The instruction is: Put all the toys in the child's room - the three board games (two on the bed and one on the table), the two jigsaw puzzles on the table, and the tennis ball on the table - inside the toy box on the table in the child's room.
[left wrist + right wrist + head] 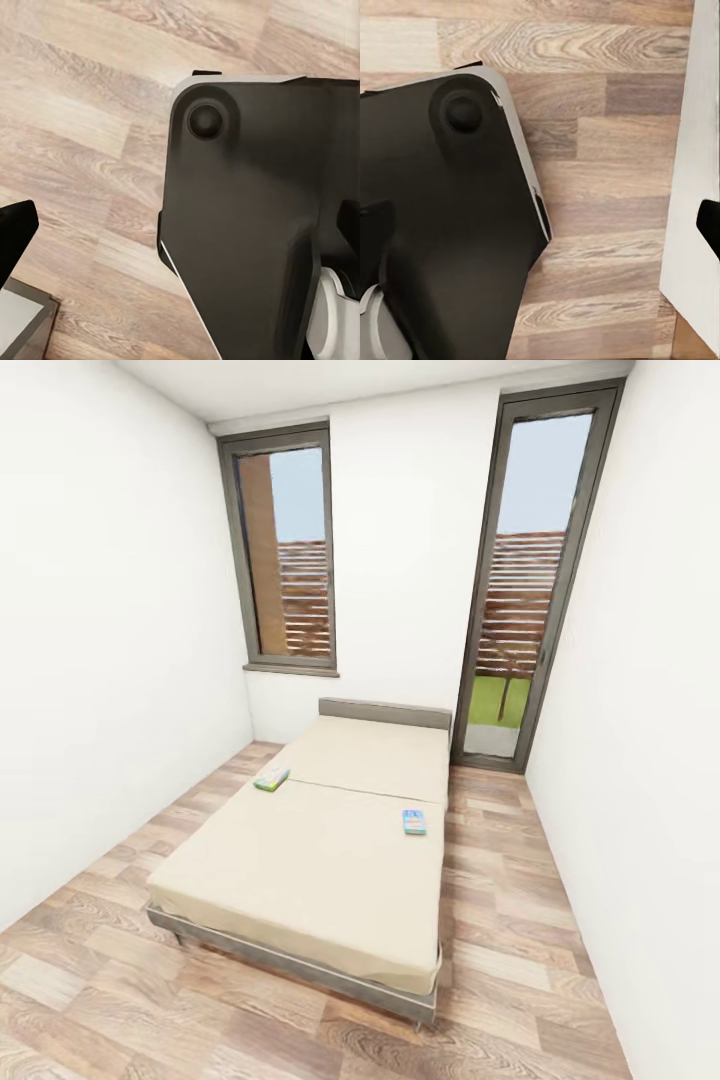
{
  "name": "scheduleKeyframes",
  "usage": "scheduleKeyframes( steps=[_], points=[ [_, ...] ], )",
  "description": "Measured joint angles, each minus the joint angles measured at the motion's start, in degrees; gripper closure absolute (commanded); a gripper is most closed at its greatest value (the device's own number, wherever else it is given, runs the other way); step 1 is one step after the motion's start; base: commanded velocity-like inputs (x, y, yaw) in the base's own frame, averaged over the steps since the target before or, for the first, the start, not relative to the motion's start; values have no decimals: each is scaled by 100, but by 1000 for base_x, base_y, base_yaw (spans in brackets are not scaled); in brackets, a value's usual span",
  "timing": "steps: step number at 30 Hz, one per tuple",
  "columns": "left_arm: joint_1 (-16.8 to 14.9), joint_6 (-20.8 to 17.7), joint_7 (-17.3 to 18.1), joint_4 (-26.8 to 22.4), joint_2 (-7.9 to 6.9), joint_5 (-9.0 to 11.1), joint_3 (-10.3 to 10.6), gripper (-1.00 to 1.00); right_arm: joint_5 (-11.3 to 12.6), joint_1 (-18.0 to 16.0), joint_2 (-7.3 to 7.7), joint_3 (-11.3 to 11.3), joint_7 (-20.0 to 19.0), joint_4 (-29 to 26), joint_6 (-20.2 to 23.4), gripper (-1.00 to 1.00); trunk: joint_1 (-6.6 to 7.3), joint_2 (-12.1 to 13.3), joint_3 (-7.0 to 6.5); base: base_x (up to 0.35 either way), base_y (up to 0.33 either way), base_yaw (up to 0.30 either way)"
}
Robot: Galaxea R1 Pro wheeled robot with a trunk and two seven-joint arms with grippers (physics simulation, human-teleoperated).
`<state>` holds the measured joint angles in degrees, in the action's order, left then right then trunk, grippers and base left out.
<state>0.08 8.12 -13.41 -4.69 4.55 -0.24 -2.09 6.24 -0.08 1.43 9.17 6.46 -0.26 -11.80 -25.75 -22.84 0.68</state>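
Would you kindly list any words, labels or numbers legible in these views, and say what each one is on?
None can be read.
Pale green board game on the bed: printed cover, too small and blurred to read.
Blue board game on the bed: bright print, also too blurred to read.

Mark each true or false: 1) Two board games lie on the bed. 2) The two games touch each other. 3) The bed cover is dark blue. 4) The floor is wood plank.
1) True: one board game near the left edge of the bed, another board game near the right edge.
2) False: they lie well apart.
3) False: the cover is cream-beige.
4) True: the wood-plank floor surrounds the bed.
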Motion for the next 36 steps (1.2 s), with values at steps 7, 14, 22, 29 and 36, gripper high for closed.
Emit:
scheduleKeyframes(
  steps=[7,14,22,29,36],
  points=[
    [0,0,7,-38,4,0,-5,-100,139,-81,187,117,-15,-19,70,-100,0,0,0,3,-11,0],
    [-1,-26,15,-449,9,8,-12,-100,530,-680,397,355,-17,-50,655,-100,0,0,-1,0,-1,0],
    [0,-36,11,-723,8,28,-26,-100,624,-1433,502,394,3,-55,1029,-100,0,0,-1,0,0,0],
    [0,-26,6,-933,14,43,-53,-100,634,-1924,517,394,48,-47,1267,-100,0,0,0,0,0,0],
    [0,-2,11,-949,16,42,-57,-100,608,-1968,492,355,62,-47,1264,-100,0,0,0,10,-9,0]
  ],
)
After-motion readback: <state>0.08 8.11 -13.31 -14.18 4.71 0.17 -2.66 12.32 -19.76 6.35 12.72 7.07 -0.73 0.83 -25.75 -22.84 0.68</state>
